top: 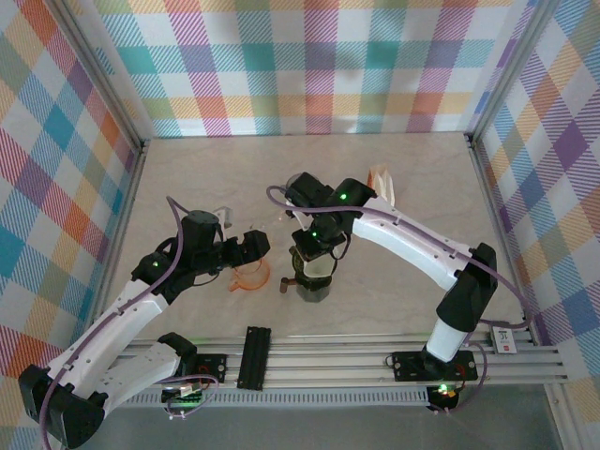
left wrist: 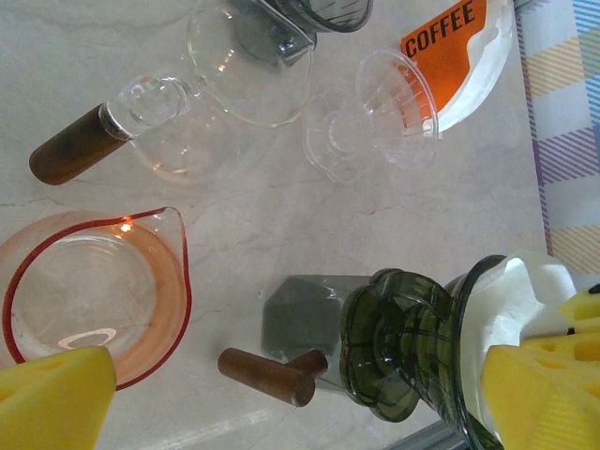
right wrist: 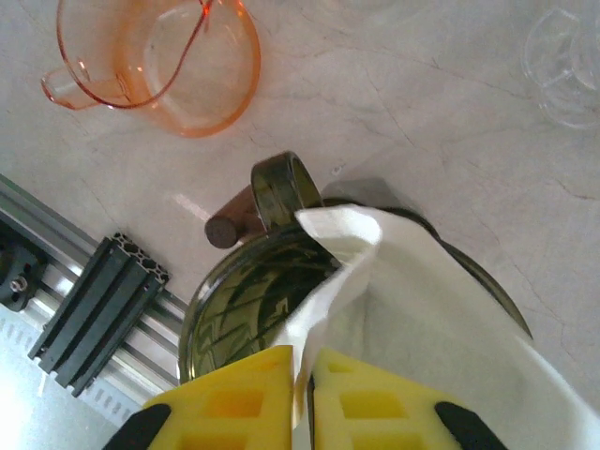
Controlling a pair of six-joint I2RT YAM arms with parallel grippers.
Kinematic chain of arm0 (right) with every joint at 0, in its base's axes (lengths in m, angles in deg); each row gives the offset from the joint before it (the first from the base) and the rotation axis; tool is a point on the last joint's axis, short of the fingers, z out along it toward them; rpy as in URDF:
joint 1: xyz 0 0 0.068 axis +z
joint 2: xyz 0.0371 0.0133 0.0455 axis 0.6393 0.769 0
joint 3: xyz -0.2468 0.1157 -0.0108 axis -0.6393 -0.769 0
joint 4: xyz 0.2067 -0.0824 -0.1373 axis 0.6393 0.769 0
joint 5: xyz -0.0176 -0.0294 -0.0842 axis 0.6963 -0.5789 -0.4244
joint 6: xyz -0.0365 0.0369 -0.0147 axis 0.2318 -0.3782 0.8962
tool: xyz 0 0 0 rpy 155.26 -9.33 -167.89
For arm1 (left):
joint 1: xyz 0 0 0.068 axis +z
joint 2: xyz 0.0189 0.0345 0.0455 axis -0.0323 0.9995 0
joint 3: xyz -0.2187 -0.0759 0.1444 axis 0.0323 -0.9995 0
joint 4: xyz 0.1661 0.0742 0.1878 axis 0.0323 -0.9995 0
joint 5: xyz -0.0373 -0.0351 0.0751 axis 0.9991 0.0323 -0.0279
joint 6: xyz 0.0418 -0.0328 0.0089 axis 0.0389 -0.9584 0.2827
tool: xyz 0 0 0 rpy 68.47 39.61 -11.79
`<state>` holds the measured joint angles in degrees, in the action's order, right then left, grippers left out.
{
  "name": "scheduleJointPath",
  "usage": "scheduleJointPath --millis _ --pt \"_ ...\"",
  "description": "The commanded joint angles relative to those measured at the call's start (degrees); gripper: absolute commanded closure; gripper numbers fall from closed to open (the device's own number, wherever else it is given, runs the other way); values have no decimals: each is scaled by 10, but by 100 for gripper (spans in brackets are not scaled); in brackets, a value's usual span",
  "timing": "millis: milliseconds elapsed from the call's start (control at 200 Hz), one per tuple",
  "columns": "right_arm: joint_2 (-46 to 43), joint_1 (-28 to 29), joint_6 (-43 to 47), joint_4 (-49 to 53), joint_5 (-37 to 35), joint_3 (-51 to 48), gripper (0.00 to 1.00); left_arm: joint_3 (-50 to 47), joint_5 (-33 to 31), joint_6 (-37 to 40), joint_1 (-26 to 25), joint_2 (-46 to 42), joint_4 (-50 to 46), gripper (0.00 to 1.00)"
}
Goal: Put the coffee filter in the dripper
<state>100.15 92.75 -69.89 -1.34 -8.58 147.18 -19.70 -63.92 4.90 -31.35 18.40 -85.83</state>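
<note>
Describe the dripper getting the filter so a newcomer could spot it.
Look at the front middle of the table, under the right gripper. The dripper is the dark green glass cone holding a white filter; the pitcher beside it is orange.

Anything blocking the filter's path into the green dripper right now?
Nothing visible. The right gripper pinches the coffee filter right at the green dripper, the paper already lying across its open mouth. The inside looks empty.

Table (top: pixel 202 169) open at right of green dripper (top: pixel 315 288). Orange pitcher (top: pixel 249 276) stands near its left; clear glass server (left wrist: pixel 202 112), apparently, beyond that.
</note>
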Motion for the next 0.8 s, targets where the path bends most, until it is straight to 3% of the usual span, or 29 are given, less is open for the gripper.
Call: scheduleJointPath --millis 0,135,215,315,545,795 --pt "-6 4 -10 -22 3 -7 80 19 8 10 4 -13 -13 0" --pt "-34 5 -13 -51 -1 -28 62 20 4 9 4 -14 -13 0" --pt "-55 4 -15 -70 -6 -44 46 26 3 10 4 -10 -16 0" --pt "-77 4 -19 -86 -17 -62 36 31 5 9 4 -5 -17 0" --pt "-142 4 -25 -127 -52 -114 24 33 31 6 0 14 3 0" --pt "-207 -5 -37 -138 -106 -161 20 67 21 18 -48 64 12 5"
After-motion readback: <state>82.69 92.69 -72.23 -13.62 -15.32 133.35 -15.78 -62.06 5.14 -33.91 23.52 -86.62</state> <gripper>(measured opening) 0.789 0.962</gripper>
